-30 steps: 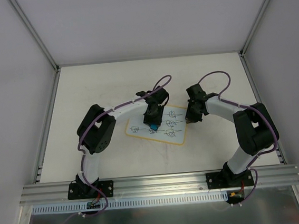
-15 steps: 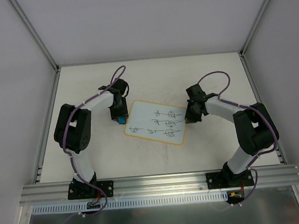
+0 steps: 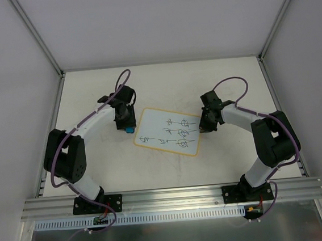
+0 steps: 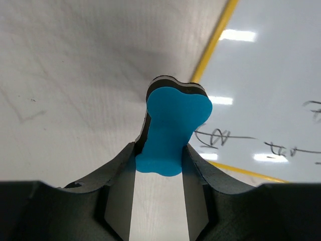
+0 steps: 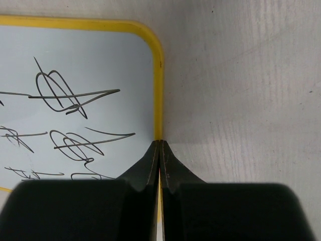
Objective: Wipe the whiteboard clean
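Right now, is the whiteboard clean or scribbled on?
Scribbled on: dark scribbles cover the whiteboard, and the blue eraser is beside it, not on it.

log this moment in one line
left claw: eraser held, left of board | right claw: shut, board's right edge | board: scribbled

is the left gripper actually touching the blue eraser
Touching. The left wrist view shows the left gripper with both fingers pressed against the narrow sides of the blue eraser, with no gap on either side.
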Robot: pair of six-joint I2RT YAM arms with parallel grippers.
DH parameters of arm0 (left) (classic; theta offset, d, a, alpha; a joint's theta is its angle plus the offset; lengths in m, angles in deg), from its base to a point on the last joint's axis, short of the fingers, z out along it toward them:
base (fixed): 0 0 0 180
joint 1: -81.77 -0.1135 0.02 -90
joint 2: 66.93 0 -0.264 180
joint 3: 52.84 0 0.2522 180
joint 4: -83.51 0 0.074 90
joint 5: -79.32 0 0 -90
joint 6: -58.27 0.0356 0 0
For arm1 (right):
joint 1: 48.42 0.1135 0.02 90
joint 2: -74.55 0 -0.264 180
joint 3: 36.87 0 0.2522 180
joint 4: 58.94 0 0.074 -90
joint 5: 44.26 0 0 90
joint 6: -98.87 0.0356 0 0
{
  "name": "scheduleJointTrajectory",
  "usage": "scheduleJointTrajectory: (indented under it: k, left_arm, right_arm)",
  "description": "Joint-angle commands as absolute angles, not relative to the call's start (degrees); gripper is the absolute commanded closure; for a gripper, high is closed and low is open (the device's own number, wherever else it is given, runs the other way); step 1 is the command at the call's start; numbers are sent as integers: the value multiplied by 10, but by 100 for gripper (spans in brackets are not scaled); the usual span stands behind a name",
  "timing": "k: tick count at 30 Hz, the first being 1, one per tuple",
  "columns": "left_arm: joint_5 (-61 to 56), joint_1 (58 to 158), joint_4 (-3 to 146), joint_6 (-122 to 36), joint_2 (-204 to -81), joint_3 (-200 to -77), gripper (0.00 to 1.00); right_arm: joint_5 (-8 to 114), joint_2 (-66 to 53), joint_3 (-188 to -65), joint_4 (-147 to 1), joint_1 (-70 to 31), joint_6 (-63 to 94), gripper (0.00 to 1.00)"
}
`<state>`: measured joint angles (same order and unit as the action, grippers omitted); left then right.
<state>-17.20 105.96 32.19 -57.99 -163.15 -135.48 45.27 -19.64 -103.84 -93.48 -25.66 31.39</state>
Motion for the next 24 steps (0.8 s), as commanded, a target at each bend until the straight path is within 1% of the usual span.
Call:
scheduleJointTrajectory:
  k: [1,3,8,14,18,24]
  left_arm:
    - [-158,1098,313,-598,-1600,-1344,100]
    - [-160,1137,314,-612,-1610,-1349,100]
    - [-150,1213,320,-638,-1690,-1396,100]
    - [-166,1253,326,-643,-1775,-1447,100]
    - [-179,1253,325,-656,-1786,-1425,100]
    - [-218,1242,323,-656,-1755,-1350,100]
  right_arm:
    - [436,-197,-1020,-956,-257,318,100]
    - [435,-197,-1021,-956,-257,318,100]
    - [440,-201,-1024,-956,-257,320,100]
    - [442,-205,-1025,-956,-257,320,100]
    - [441,-200,-1022,-956,-257,321,100]
    - [442,-194,-1013,-952,-257,317,100]
